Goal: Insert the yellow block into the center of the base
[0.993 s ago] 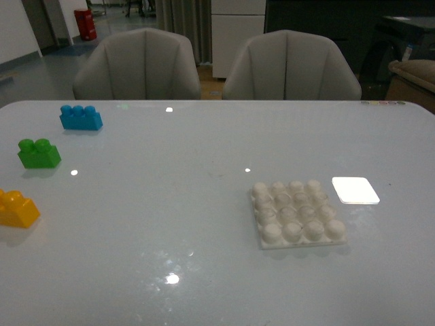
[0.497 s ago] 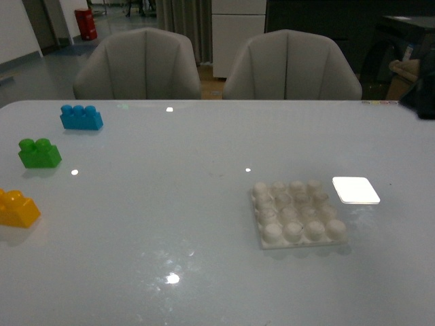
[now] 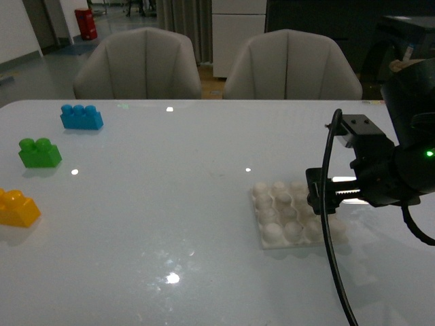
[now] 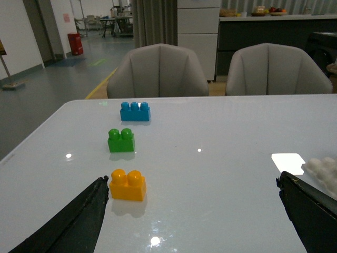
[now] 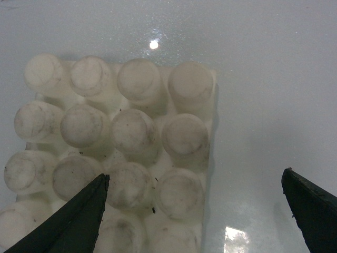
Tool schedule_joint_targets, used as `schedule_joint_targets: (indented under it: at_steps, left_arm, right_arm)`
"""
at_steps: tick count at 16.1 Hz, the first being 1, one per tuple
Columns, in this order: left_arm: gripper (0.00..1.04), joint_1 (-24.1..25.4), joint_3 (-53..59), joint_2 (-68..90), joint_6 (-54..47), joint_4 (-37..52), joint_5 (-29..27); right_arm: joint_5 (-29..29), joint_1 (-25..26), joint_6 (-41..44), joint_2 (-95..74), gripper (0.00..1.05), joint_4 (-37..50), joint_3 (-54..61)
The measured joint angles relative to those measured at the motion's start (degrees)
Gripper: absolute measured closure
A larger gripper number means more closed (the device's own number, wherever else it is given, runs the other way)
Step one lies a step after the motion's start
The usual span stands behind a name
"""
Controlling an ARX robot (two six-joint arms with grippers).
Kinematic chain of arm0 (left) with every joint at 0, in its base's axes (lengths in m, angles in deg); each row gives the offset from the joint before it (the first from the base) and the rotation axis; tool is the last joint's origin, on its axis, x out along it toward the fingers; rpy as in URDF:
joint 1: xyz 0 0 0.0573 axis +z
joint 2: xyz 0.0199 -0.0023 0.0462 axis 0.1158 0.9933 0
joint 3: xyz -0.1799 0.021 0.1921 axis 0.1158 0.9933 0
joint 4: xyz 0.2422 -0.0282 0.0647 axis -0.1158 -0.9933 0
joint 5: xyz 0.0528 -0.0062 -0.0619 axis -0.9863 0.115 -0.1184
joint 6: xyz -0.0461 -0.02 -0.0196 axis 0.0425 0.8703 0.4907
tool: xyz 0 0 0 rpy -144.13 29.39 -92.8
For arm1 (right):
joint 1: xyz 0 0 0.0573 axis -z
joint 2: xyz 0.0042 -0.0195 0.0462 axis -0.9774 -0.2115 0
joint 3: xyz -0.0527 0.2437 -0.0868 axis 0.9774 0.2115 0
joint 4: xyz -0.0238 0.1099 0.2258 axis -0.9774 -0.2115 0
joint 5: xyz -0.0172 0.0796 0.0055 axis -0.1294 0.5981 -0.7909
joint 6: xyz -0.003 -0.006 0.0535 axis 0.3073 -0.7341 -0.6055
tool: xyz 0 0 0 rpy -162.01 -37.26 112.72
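The yellow block (image 3: 17,208) lies at the table's left edge, near side; it also shows in the left wrist view (image 4: 127,185). The white studded base (image 3: 277,212) lies right of centre. My right gripper (image 3: 323,197) is open and empty above the base's right part. In the right wrist view the base (image 5: 131,132) fills the space under the open right gripper (image 5: 195,176), one finger over its studs, the other over bare table. My left gripper (image 4: 192,179) is open and empty, with the yellow block just beyond one fingertip. It is out of the front view.
A green brick (image 3: 39,153) and a blue brick (image 3: 81,117) lie behind the yellow block along the left side. A smooth white patch (image 4: 288,162) lies beside the base (image 4: 325,168). Two grey chairs (image 3: 139,64) stand behind the table's far edge.
My right arm has come in from the right and now hangs over the base's right side, hiding the white patch in the front view. The bricks and the base have not moved.
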Motion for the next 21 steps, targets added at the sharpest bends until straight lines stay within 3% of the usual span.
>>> schedule_joint_targets:
  at_steps: [12, 21]
  left_arm:
    - [0.07, 0.0, 0.0, 0.0, 0.0, 0.0, 0.0]
    - [0.07, 0.0, 0.0, 0.0, 0.0, 0.0, 0.0]
  right_arm:
    - [0.8, -2.2, -6.7, -6.1, 0.06, -2.6, -5.0]
    - [-0.3, -11.4, -14.2, -9.8, 0.06, -3.6, -11.3]
